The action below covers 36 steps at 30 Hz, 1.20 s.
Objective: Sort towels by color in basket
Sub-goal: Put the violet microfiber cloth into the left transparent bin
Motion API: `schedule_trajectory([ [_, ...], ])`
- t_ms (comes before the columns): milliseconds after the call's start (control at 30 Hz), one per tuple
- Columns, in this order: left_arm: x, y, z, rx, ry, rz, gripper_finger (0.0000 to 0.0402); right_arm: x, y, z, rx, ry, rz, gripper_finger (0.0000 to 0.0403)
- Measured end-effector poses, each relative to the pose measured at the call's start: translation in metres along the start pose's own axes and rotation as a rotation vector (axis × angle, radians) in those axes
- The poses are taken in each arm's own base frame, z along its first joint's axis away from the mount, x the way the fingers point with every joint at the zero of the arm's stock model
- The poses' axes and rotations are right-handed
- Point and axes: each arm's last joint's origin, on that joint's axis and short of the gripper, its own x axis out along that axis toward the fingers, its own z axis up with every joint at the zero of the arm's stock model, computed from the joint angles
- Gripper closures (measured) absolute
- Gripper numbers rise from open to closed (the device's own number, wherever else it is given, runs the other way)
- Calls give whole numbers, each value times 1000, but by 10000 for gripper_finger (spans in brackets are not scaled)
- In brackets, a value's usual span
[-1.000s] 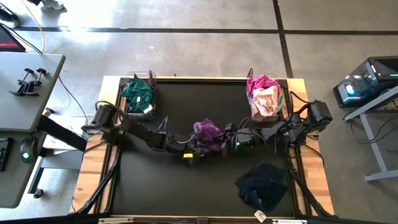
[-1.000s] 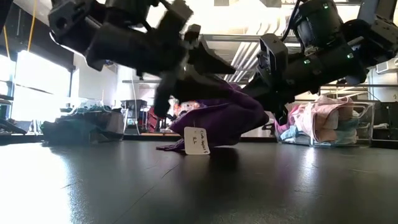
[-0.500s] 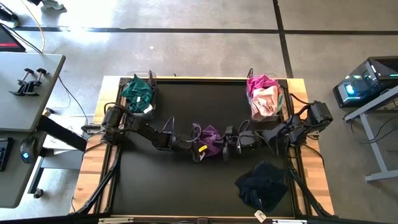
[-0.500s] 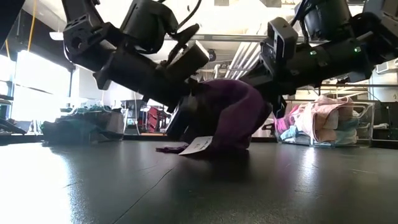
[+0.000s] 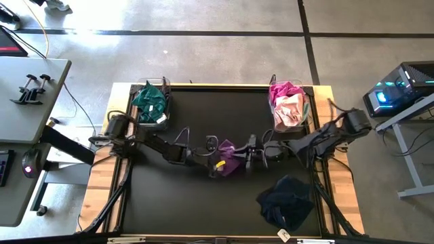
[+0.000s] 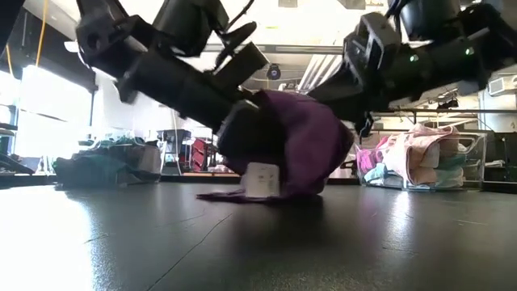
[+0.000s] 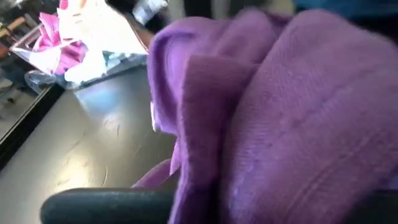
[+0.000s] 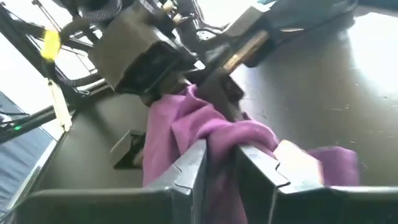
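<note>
A purple towel [image 5: 228, 161] [image 6: 303, 141] sits bunched at the middle of the table, its lower edge [image 6: 234, 195] on the black mat and a white tag [image 6: 260, 179] hanging in front. My left gripper [image 5: 211, 161] [image 6: 242, 137] comes at it from the table's left and is shut on it. My right gripper [image 5: 245, 159] [image 8: 222, 152] reaches in from the right. Its fingers stand a little apart, with a fold of the towel [image 8: 217, 140] between them. My left gripper pinches the towel's left side [image 8: 193, 102] between its two fingers [image 8: 214, 87]. It slants down from the table's left. The towel is bunched up in the hold, with its lower edge on the mat. My right gripper has a fold between its parted fingers [image 8: 193, 165]. Whether they touch the fold, I cannot tell.
A clear basket of green towels [image 5: 150, 103] stands at the far left corner. A second basket holds magenta and peach-pink towels [image 5: 291, 108] at the far right. A dark navy towel [image 5: 285, 202] lies near the front right. The mat's middle front is bare.
My left gripper has moved in on the purple towel from the left, sunk a little, rolled about its own axis and shut on the towel. The towel has bunched tighter between the two grippers and its tag still hangs in front.
</note>
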Motion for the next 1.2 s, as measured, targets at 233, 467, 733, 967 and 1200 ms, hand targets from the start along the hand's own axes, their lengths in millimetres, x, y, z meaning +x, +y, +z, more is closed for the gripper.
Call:
schedule_trajectory([
  [233, -62, 9, 31, 75, 199, 160, 395, -25, 14, 9, -85, -13, -153, 325],
  [467, -148, 110, 24, -15, 519, 678, 395, -34, 27, 5, -162, -85, -259, 325],
  [733, -226, 221, 22, -66, 740, 1123, 395, -33, 27, 3, -165, -85, -271, 325],
  [967, -231, 257, 7, -93, 871, 1077, 396, -31, 24, 5, -153, -92, -284, 325],
  [1200, -209, 258, -34, -418, 1052, 717, 396, -32, 25, 5, -148, -90, -277, 325],
])
